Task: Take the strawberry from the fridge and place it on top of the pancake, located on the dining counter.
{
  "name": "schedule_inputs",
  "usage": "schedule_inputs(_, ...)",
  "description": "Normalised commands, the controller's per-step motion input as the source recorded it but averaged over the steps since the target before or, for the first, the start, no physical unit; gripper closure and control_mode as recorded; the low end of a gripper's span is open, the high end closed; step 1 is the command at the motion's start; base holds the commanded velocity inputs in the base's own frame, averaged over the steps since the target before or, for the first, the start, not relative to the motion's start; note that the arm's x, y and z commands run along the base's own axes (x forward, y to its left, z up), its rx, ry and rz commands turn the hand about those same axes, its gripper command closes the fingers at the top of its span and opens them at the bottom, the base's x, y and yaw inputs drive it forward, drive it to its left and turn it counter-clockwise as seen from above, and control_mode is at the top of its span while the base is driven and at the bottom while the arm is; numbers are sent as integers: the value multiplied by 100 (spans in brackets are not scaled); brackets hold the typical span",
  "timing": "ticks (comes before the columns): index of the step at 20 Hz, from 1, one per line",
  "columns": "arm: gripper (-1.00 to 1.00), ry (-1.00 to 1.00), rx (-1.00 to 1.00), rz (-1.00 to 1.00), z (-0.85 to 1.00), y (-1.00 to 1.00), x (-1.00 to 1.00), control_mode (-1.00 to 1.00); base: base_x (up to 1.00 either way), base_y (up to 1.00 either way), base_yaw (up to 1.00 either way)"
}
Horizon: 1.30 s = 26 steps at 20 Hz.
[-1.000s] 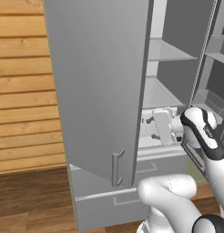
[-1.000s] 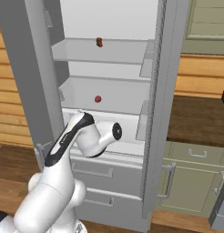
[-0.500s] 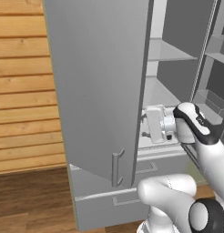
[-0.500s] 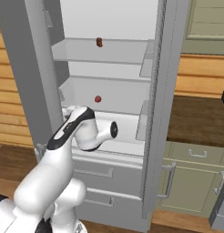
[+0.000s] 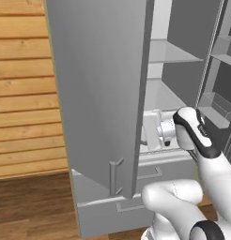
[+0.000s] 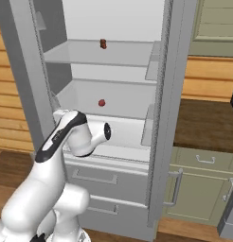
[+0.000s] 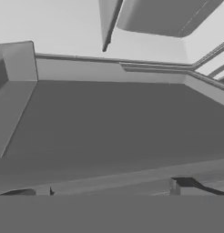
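The fridge point(image 6: 162, 118) stands open, its left door point(image 5: 98, 93) swung out in front of me. On the upper shelf lies a tiny, longer brownish-red thing. The strawberry, small, red and round, sits on the shelf below. My hand point(image 6: 100, 135) hovers at the front lip of that lower shelf, below the strawberry. In the left base view the gripper point(image 5: 152, 132) is partly hidden by the door edge. In the hand view the gripper point(image 7: 104, 189) is open, fingertips wide apart and nothing between them. The pancake and the dining counter are out of view.
Two lower fridge drawers point(image 6: 97, 179) lie under my arm. The right fridge door point(image 5: 220, 89) with its bins stands open beside the arm. A wood-topped wall counter point(image 6: 208, 120) with panelled green cabinets stands to the right. Wood-plank wall point(image 5: 23, 93) fills the left.
The hand has swung a little left and up along the lower shelf's front and turned, so its fingers now hide behind the door edge. The red things have not moved.
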Motion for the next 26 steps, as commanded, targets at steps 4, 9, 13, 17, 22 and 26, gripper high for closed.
schedule_inputs(4, -100, 0, 0, 6, 9, 71, -77, -100, 0, 0, 0)
schedule_inputs(9, -100, 2, 0, 3, 0, 100, -42, -100, 0, 0, 0)
schedule_inputs(13, -100, 2, -1, 1, 0, 100, -34, -100, 0, 0, 0)
schedule_inputs(17, -100, 1, -7, 0, 0, 100, -28, -100, 0, 0, 0)
schedule_inputs(22, -100, 1, -10, 0, 0, 93, -12, -100, 0, 0, 0)
schedule_inputs(26, -100, -13, -8, 0, 12, 0, -44, -100, 0, 0, 0)
